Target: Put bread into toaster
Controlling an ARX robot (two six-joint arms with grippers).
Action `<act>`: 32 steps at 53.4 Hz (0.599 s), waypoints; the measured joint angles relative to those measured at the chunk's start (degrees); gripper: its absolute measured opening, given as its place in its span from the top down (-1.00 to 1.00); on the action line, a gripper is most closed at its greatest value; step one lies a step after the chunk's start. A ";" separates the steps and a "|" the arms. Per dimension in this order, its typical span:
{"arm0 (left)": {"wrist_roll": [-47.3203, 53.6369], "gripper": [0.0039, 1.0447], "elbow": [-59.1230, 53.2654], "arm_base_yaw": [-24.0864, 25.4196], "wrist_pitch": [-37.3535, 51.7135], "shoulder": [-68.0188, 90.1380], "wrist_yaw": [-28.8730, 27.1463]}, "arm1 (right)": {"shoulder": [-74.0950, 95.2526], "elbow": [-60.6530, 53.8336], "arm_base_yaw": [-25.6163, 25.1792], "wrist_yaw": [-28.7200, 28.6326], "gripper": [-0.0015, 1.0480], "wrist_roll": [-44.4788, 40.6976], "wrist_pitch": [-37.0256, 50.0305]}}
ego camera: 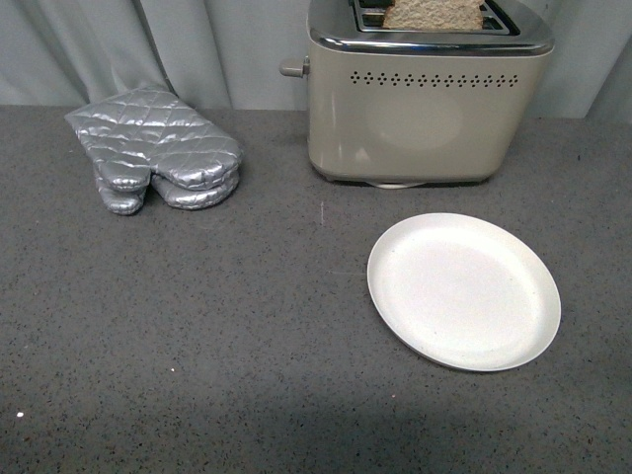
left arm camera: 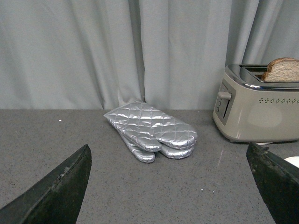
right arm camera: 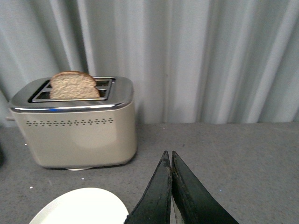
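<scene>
The beige toaster (ego camera: 427, 109) stands at the back of the counter, and the bread (ego camera: 433, 14) sticks up out of one of its top slots. They also show in the left wrist view, toaster (left arm camera: 261, 112) and bread (left arm camera: 282, 69), and in the right wrist view, toaster (right arm camera: 77, 126) and bread (right arm camera: 74, 85). My left gripper (left arm camera: 170, 186) is open and empty, high over the counter, short of the mitt. My right gripper (right arm camera: 169, 161) is shut on nothing, to the right of the toaster and plate. Neither arm shows in the front view.
A silver quilted oven mitt (ego camera: 158, 150) lies at the back left, also in the left wrist view (left arm camera: 152, 130). An empty round white plate (ego camera: 462, 290) sits in front of the toaster, its edge in the right wrist view (right arm camera: 79, 205). Grey curtains hang behind.
</scene>
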 joint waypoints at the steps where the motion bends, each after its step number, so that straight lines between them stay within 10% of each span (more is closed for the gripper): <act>1: 0.00 -0.88 0.00 0.00 0.00 0.00 0.00 | -1.09 -0.39 -0.26 0.02 0.99 0.00 -0.72; 32: 0.00 -0.88 0.00 0.00 -0.04 0.00 0.00 | -22.80 -4.90 -0.35 -0.42 0.99 -0.02 -17.00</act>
